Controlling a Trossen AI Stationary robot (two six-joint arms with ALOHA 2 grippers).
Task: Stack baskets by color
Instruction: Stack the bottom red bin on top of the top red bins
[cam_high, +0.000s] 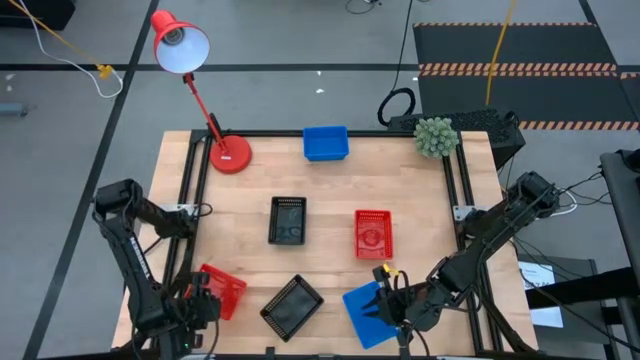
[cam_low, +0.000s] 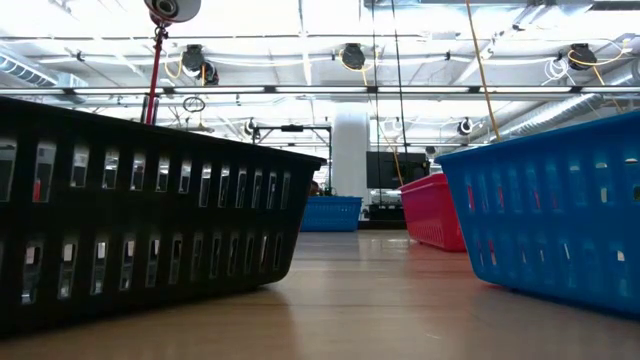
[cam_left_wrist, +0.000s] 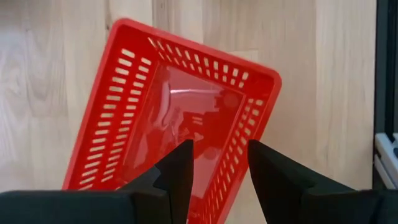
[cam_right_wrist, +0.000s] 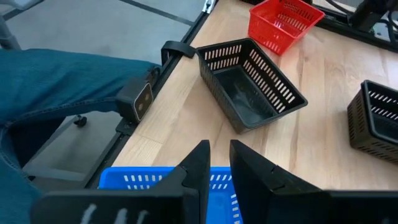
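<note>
Along the table's (cam_high: 330, 200) near edge lie three baskets. The near-left red basket (cam_high: 222, 291) sits skewed, its long axis oblique to the table edge; the left gripper (cam_high: 197, 300) is over its outer end, and in the left wrist view the jaws are parted above the basket (cam_left_wrist: 171, 118), with no visible clamping. The left arm (cam_high: 130, 250) runs down the table's left side, folded at the elbow. The tilted black basket (cam_high: 292, 306) lies diagonally between the two grippers, mouth upward. The near-right blue basket (cam_high: 368, 312) is also skewed; the right gripper (cam_high: 390, 305) is well above it, and the right wrist view shows narrowly parted jaws with nothing between them. The right arm (cam_high: 490, 240) reaches in diagonally from the table's right side. Mid-table, an upright black basket (cam_high: 288, 220) and a red basket (cam_high: 373, 234) lie apart, long axes running near-to-far. A second blue basket (cam_high: 326, 143) sits at the far edge, long axis crosswise, beside the red desk lamp (cam_high: 205, 90).
</note>
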